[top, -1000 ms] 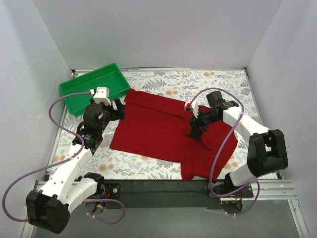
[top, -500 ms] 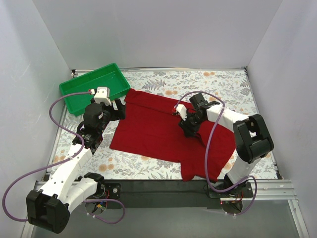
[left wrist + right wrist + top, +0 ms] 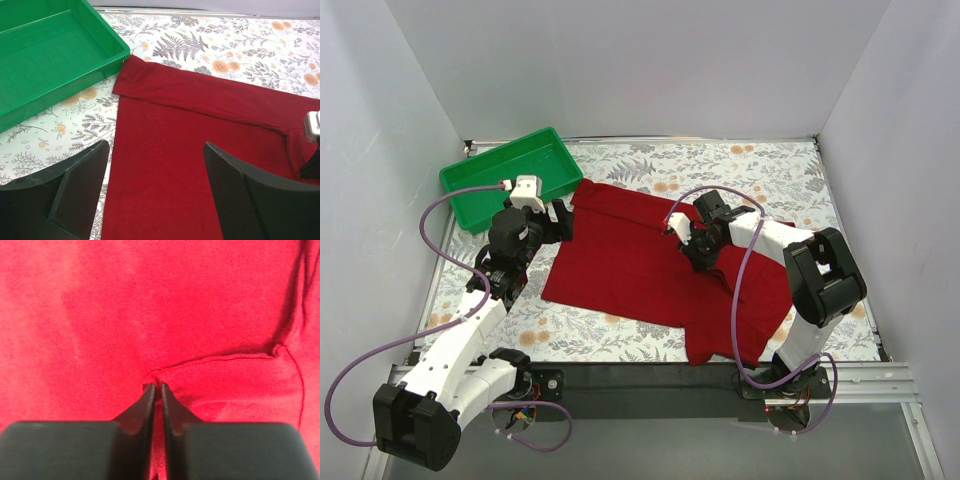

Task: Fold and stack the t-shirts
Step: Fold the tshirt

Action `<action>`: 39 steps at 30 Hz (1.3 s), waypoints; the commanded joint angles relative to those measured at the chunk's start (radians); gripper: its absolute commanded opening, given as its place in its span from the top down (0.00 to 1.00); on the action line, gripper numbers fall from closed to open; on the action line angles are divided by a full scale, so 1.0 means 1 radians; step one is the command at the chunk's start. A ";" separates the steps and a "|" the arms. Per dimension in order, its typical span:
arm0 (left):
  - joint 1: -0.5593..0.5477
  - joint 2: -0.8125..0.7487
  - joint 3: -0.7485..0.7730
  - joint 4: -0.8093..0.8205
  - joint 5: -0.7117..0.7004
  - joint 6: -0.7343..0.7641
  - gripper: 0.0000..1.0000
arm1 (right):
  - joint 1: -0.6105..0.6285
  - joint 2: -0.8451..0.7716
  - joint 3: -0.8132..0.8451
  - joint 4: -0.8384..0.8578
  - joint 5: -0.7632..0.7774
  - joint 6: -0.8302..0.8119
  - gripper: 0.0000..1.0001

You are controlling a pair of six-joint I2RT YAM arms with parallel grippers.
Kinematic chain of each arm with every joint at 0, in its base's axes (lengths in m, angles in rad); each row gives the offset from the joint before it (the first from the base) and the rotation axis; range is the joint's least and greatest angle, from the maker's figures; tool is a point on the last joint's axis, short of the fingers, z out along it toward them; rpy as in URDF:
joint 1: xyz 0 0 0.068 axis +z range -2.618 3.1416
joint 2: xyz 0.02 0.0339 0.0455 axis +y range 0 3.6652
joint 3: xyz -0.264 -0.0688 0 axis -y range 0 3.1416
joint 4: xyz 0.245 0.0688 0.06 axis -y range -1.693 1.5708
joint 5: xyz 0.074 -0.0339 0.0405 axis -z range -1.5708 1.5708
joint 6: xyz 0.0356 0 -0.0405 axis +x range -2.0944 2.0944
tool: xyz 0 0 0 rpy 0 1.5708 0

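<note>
The dark red t-shirt (image 3: 630, 260) lies spread on the floral table, its right part folded over itself. My right gripper (image 3: 691, 247) is down on the middle of the shirt, shut on a pinch of its hemmed edge (image 3: 158, 376); red cloth shows between the fingertips (image 3: 149, 396). My left gripper (image 3: 558, 222) hovers at the shirt's left edge, open, with the flat t-shirt's edge and the table below its fingers (image 3: 235, 190). Nothing is in the left jaws.
A green plastic tray (image 3: 510, 175) stands at the back left, its corner (image 3: 122, 52) almost touching the shirt's bottom hem. White walls close in the table on three sides. The right arm's purple cable (image 3: 740, 290) loops over the folded cloth.
The right gripper moved left onto the shirt's middle and shut on a fold of its edge. The left arm stayed still.
</note>
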 commanded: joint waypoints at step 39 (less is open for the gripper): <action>-0.004 -0.005 0.000 0.002 0.008 0.002 0.30 | -0.059 -0.067 0.135 -0.070 -0.199 0.078 0.65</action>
